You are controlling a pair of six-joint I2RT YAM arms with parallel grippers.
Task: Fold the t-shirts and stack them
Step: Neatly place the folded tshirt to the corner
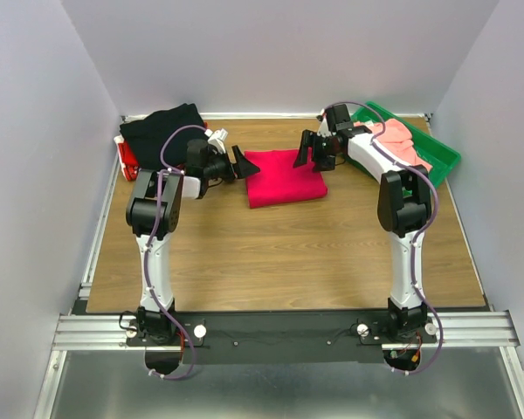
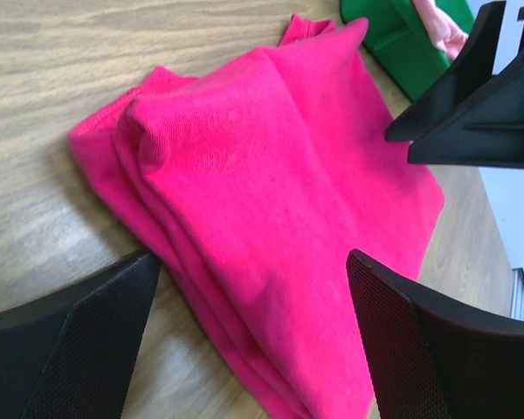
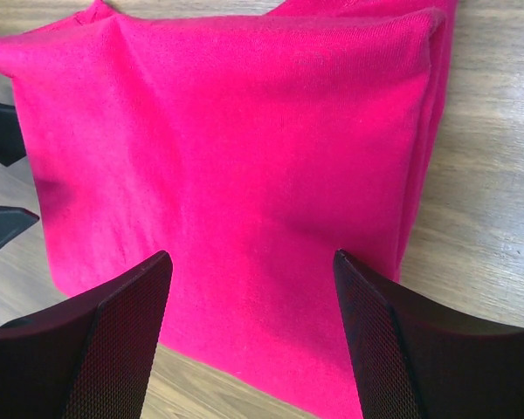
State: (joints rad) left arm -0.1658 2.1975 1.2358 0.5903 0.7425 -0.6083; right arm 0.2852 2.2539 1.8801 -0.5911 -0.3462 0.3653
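**Lying folded left of the green tray [image 1: 444,160]: crimson-magenta t-shirt [image 1: 286,177]**

Item one, the crimson-magenta t-shirt, is lying flat on the wooden table [image 1: 271,253] as a layered rectangle, near the tray's left side but apart from it. Its long axis is running left to right, with the right end pointing toward the tray and tilting slightly away from the arm bases. Which end the collar is facing cannot be told.

Item two, the pale salmon-pink t-shirt [image 1: 402,140], is sitting bunched inside the tray.

Item three, the black t-shirt [image 1: 162,131], is lying well left of the tray, beyond the magenta one.

The left gripper [image 1: 242,163] is hovering at the magenta shirt's end farthest from the tray, jaws spread and grasping nothing. The right gripper [image 1: 303,150] is hanging over the corner nearest the tray, jaws likewise released and empty.
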